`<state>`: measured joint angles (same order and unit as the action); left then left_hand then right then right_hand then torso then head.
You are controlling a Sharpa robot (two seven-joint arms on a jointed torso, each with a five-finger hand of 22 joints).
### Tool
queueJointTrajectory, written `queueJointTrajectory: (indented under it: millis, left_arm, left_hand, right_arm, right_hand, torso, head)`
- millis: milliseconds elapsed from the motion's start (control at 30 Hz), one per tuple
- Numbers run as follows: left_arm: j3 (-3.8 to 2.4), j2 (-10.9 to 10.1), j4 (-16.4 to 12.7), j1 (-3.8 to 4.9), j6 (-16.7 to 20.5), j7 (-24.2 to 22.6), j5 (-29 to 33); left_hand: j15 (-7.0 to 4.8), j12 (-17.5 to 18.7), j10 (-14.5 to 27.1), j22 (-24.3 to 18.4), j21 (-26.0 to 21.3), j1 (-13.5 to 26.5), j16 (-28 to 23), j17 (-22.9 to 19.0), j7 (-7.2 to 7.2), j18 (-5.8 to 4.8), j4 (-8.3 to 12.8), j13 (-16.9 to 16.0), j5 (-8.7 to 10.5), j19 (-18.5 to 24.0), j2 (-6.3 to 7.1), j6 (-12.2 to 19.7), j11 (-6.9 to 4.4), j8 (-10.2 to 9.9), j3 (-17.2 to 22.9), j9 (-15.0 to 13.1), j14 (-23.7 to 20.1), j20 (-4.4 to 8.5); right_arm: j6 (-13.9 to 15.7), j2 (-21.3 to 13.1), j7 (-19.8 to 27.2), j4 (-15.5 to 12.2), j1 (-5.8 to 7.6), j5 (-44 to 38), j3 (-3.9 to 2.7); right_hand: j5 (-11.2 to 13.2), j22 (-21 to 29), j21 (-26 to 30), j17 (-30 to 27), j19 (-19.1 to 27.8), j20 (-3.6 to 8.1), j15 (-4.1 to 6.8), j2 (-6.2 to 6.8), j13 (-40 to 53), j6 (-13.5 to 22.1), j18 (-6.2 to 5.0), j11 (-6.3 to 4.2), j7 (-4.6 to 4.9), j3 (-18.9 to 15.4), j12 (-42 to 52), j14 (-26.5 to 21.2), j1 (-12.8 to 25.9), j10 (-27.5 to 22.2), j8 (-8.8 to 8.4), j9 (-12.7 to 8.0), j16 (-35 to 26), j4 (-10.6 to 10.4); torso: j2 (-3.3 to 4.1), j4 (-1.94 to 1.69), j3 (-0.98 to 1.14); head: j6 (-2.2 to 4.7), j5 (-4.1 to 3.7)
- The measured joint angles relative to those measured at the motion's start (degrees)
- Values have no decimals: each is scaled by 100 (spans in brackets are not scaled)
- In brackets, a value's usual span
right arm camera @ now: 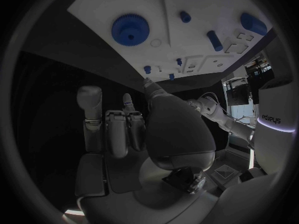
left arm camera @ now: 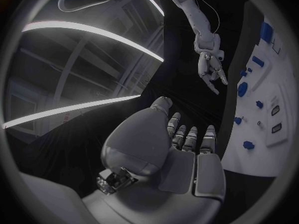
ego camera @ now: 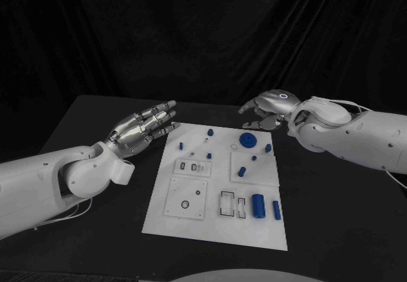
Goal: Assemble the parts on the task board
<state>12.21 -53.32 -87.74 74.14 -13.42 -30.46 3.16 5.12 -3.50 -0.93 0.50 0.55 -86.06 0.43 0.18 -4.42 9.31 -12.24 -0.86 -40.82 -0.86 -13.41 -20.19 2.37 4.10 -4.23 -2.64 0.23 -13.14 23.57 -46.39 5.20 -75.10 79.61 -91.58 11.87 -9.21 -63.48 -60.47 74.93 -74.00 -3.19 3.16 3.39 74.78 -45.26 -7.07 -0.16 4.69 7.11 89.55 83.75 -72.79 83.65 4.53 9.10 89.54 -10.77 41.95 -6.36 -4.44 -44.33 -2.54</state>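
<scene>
The white task board point(ego camera: 212, 226) lies in the middle of the black table. A blue gear point(ego camera: 247, 139) sits near its far edge, with small blue pegs point(ego camera: 209, 133) around it. Two blue cylinders point(ego camera: 257, 205) lie near the front right. My left hand point(ego camera: 144, 128) hovers by the board's far left corner, fingers stretched out and apart, holding nothing. My right hand point(ego camera: 267, 111) hangs just beyond the far edge behind the gear, fingers bent downward and loose, empty. The right wrist view shows the gear point(right arm camera: 130, 29) ahead of that hand point(right arm camera: 137, 134). The left wrist view shows my left hand point(left arm camera: 181, 149), the board point(left arm camera: 268, 154) and my right hand point(left arm camera: 211, 67).
Rectangular slots point(ego camera: 227, 202) and a round ring recess point(ego camera: 185, 204) mark the board's near half. Bare black table point(ego camera: 339, 217) surrounds the board on every side. A dark curtain hangs behind the table.
</scene>
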Motion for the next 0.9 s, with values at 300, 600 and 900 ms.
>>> queueJointTrajectory:
  millis: [300, 600, 900]
  left_arm:
    - [0, -2, 15, -12, -27, 23, 0]
    - [0, 16, 30, -20, -54, 39, 0]
    - [0, 12, 35, -22, -75, 48, -1]
  left_hand:
    - [0, 0, 0, -1, 0, 0, 0, 0, 1, 0, 0, 0, 0, 0, 0, 1, 0, 0, 0, 0, 0, 0]
    - [0, 0, 0, -1, 0, 0, 0, 0, 1, 0, 16, 0, 0, 0, 0, 1, 0, 0, 16, 1, 0, 0]
    - [0, 0, 0, -1, 0, 0, 0, 0, 1, 0, 16, 0, 0, 0, 0, 1, -1, 0, 16, 1, 0, 0]
  right_arm:
    - [-318, -203, -368, -81, -224, 63, 9]
    - [-545, -107, -558, 59, -314, 85, 6]
    - [-670, 28, -641, 226, -395, 93, 6]
  right_hand:
    - [16, -782, -804, 2, -395, 54, 21, 38, 17, -9, 85, -27, -52, -148, 25, 21, 270, 27, 0, 34, 31, -282]
    - [43, -950, -941, 2, -483, 82, 42, 61, 16, 12, 174, -27, -31, -148, 25, 41, 292, 27, -21, 0, 31, -292]
    - [-429, -948, -918, 1, -483, 82, 42, 47, 15, 33, 174, -28, -11, -50, 25, 41, 120, 26, -21, -8, 31, -193]
  torso:
    - [-13, 37, -9]
    - [-9, 51, -5]
    - [-8, 48, -8]
  head:
    - [-47, 69]
    - [-58, 63]
    - [-78, 69]
